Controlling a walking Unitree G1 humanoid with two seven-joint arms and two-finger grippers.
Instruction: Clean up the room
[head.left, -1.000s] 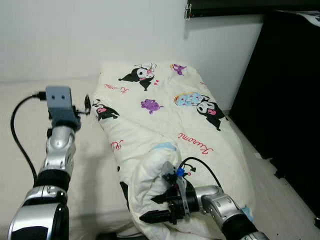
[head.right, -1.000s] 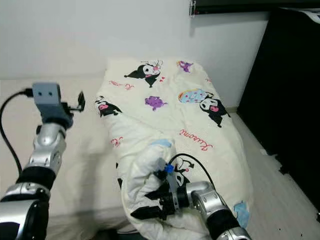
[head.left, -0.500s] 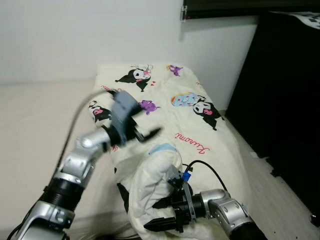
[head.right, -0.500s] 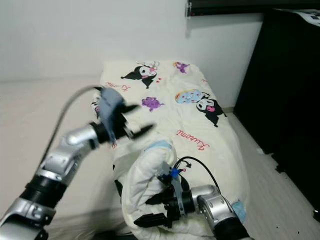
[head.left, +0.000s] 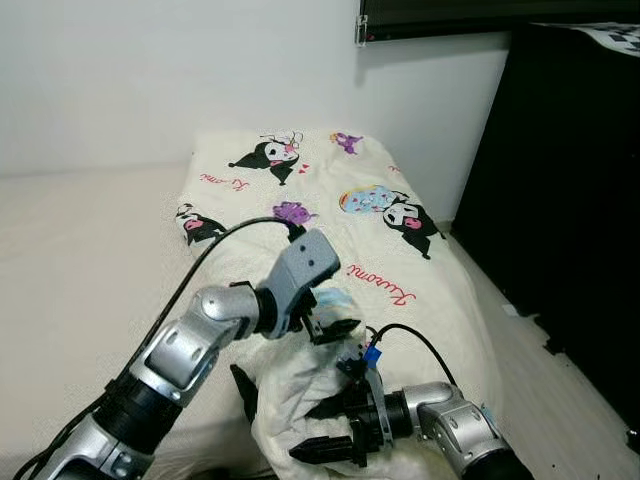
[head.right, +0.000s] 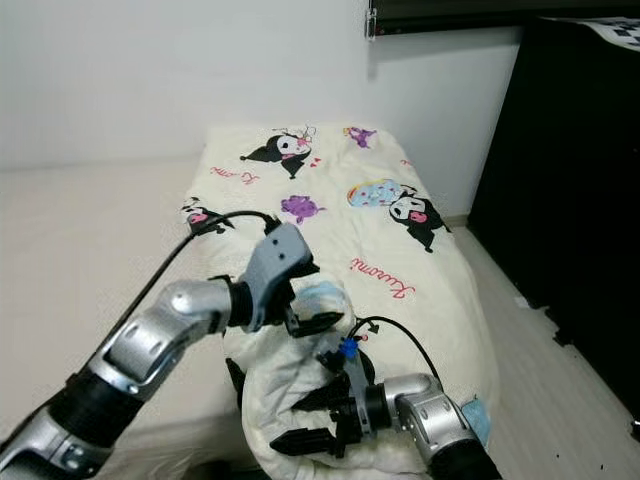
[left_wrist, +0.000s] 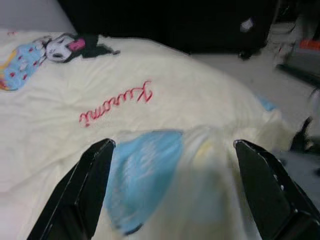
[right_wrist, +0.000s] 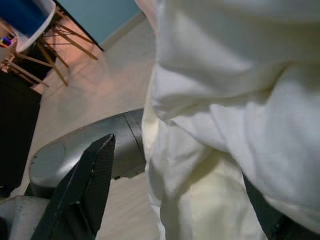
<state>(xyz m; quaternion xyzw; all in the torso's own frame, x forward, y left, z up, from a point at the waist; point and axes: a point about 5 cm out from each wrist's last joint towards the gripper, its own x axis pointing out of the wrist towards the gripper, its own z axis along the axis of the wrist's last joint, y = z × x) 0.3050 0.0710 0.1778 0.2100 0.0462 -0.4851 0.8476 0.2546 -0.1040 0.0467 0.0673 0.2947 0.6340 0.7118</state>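
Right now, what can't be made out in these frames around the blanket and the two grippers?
- Right gripper, eye views: whether its fingers pinch the blanket is hidden by bunched folds.
- Left gripper, eye views: contact with the blue patch is unclear; its wrist view is blurred.
- Grey rounded object, right wrist view: cut off by cloth, unidentifiable.
- Bed near edge: cut off by the frame.

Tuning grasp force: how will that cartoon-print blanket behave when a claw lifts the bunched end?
Likely floppy: the blanket folds and sags around the right claw. Probably light but bulky, judging by its puffy folds. The left claw, open, may gather only one layer.
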